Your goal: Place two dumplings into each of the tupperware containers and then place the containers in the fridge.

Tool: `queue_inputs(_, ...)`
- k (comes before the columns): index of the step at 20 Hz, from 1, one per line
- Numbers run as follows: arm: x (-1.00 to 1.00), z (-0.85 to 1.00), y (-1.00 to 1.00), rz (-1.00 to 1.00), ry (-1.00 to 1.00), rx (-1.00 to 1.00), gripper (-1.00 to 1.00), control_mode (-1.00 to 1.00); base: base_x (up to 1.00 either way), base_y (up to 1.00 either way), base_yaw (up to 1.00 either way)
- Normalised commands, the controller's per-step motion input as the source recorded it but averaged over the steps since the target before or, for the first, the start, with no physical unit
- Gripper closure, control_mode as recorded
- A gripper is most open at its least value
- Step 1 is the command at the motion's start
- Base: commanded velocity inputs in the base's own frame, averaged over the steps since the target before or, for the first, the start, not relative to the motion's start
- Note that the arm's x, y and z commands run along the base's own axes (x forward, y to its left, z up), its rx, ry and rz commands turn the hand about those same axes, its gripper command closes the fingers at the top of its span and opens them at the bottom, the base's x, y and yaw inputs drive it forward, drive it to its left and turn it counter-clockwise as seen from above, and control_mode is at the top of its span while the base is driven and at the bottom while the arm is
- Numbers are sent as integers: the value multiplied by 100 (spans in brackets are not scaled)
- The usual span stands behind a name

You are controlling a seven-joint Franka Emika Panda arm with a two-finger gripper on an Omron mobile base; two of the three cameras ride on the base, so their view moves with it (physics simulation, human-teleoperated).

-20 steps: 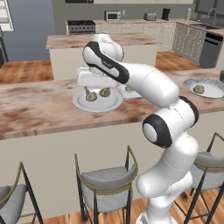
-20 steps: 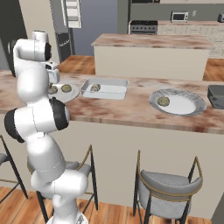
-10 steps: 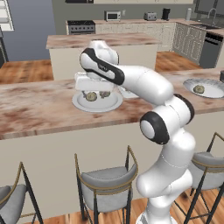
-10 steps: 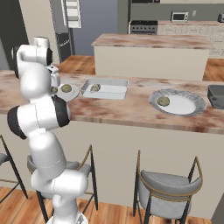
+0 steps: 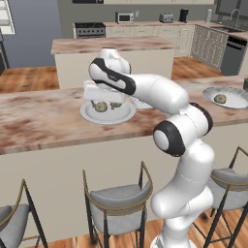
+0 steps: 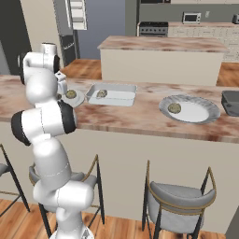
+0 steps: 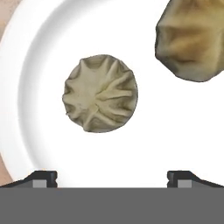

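Observation:
A round white plate [image 5: 107,115] on the near counter holds two dumplings [image 5: 100,106] [image 5: 116,105]. My gripper [image 5: 105,99] hangs just above them, open. In the hand view a pale pleated dumpling [image 7: 100,93] lies between and ahead of the spread fingertips [image 7: 43,177], with a tan dumpling [image 7: 192,39] at the upper right; the gripper [image 7: 112,178] holds nothing. A tupperware container [image 6: 112,94] to the right of that plate has one dumpling [image 6: 101,94] in it. The fridge [image 6: 74,18] stands far back left, its white shelves showing.
Farther right on the counter a second white plate [image 6: 196,112] carries one dumpling [image 6: 174,108]. A dark grey tray [image 6: 231,101] sits at the right edge. Stools [image 5: 116,206] stand under the counter's front. An island [image 6: 163,60] lies behind.
The hand has sunk a little closer to the plate and the upper arm has shifted. The jaws stay wide open and the dumplings lie where they were.

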Motion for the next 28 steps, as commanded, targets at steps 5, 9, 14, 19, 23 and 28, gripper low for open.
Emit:
queue_inputs(5,34,-4,0,-5,-4,0,-100,-100,0,0,0)
queue_inputs(9,10,-7,0,-2,0,0,-100,-100,0,0,0)
queue_inputs(14,14,-19,0,-1,0,0,-100,-100,0,0,0)
queue_inputs(19,14,-17,0,0,-8,-2,-100,-100,0,0,0)
queue_inputs(23,11,-6,0,0,-3,-1,-100,-100,0,0,0)
queue_inputs(28,2,-4,0,0,0,0,-100,-100,0,0,0)
